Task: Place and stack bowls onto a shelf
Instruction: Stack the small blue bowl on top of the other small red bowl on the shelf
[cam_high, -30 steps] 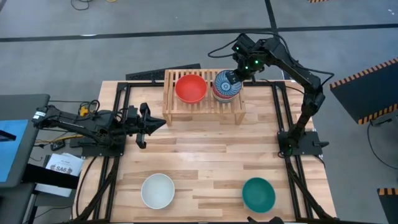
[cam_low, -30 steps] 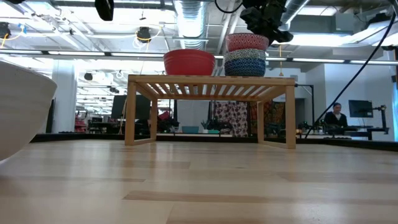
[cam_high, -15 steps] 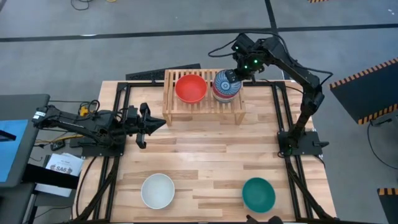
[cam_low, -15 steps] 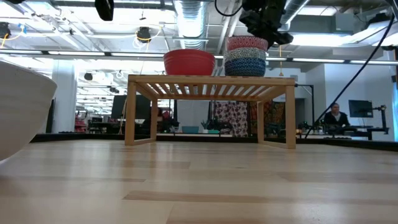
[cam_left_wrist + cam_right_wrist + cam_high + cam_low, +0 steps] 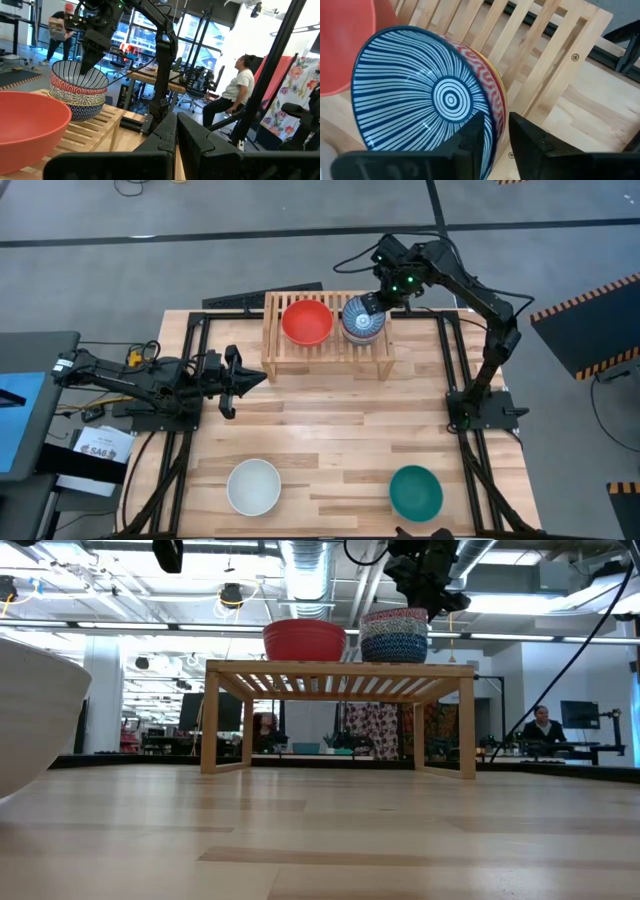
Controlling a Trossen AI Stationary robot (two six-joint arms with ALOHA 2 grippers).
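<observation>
The light-wood shelf [image 5: 325, 352] stands at the table's far edge. A plain red bowl [image 5: 306, 321] sits on its left half. On its right half is a nested stack: the blue-and-white striped bowl [image 5: 420, 95] on top, the pink-red patterned rim [image 5: 490, 75] and a yellow rim [image 5: 501, 95] below it. My right gripper [image 5: 496, 140] is narrowly open, one finger inside and one outside the top bowl's far-right rim. The white bowl [image 5: 253, 486] and teal bowl [image 5: 415, 492] rest near the table's near edge. My left gripper [image 5: 255, 377] waits shut at the table's left. My right gripper comes slanting down from the far right, its fingers [image 5: 472, 137] astride the striped bowl's rim [image 5: 492, 120]. The bowl sits level, nested in the stack on the shelf. Whether the fingers touch the rim I cannot tell.
The shelf's slats [image 5: 340, 673] stand well above the plank tabletop [image 5: 330, 430], whose middle lies between the shelf and the two near bowls. The white bowl [image 5: 30, 710] looms close in the low view. People sit in the room beyond [image 5: 540, 725].
The top of the right-hand stack has dropped lower and turned from tilted to level, hiding the pink-red bowl from above. My right gripper has stayed almost where it was at the stack's far-right rim.
</observation>
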